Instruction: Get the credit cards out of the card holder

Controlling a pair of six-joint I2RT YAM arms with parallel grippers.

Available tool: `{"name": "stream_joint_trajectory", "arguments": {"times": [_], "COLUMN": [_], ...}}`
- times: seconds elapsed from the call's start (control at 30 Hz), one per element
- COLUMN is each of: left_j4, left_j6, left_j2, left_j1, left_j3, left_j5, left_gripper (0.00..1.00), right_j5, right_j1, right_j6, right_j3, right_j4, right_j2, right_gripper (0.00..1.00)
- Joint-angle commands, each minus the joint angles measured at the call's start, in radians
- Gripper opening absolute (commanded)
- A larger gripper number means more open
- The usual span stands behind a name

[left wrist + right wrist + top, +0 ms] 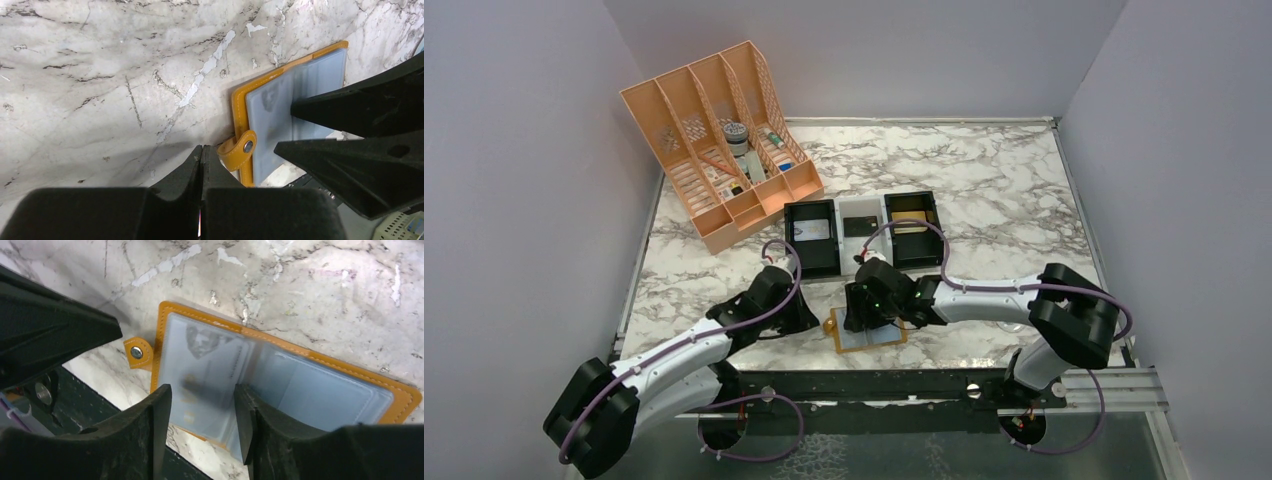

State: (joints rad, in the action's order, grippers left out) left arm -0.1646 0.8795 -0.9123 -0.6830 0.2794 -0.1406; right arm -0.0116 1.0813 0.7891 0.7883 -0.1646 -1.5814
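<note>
The mustard card holder (871,337) lies open flat near the table's front edge, its pale blue-grey sleeves facing up (320,390). A credit card (205,360) with a faint portrait and print shows through the left sleeve. My right gripper (202,407) hangs low over that left half, its jaws apart with the card's surface beneath the gap. A sleeve edge rises against the right finger (245,410). My left gripper (201,150) is shut on nothing, its tips on the marble right beside the holder's snap tab (241,149).
Three small bins stand in a row behind the holder: black (811,235), pale (861,222), black (914,228). A peach desk organiser (724,140) sits at the back left. The black front rail (874,385) runs just below the holder.
</note>
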Motion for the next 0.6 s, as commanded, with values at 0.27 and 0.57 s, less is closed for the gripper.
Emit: {"name": "stream_joint_trajectory", "arguments": {"times": [0.27, 0.57], "left_j4": [0.002, -0.010], "left_j6": [-0.028, -0.033], "left_j2": [-0.015, -0.019], "left_j1": [-0.007, -0.005], "left_j3": [0.062, 0.067], "left_j5": [0.015, 0.013], "left_gripper": [0.16, 0.24], "right_j5": [-0.151, -0.247], "right_j1": [0.058, 0.088], "right_j6": [-0.056, 0.010], "right_j3": [0.121, 0.155], "right_j4": [-0.153, -0.216], "right_j2": [-0.076, -0.157], "right_gripper": [0.67, 0.69]}}
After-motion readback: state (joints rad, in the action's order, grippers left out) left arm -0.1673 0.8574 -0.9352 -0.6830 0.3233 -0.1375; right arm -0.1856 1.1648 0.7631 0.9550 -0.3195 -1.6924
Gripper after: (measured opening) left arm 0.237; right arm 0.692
